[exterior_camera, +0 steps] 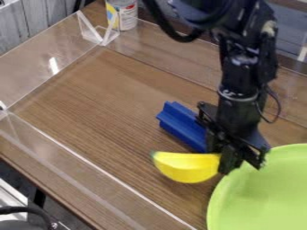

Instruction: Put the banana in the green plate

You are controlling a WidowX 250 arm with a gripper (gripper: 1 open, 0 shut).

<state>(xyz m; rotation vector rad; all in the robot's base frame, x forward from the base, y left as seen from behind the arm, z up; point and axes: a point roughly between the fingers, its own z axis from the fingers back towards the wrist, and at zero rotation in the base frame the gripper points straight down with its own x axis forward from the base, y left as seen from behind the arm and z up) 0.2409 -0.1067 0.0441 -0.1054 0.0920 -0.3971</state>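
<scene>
The yellow banana (186, 166) hangs just above the wooden table, its right end pinched in my gripper (231, 158), which is shut on it. My black arm comes down from the top of the view. The lime-green plate (267, 198) fills the bottom right corner, its rim right beside the gripper. The banana sits just left of the plate's edge.
A blue ridged block (184, 123) lies on the table just behind the banana, beside the gripper. Clear plastic walls (48, 63) border the left and back of the wooden table. A can with a white, yellow and red label (120, 15) stands at the back.
</scene>
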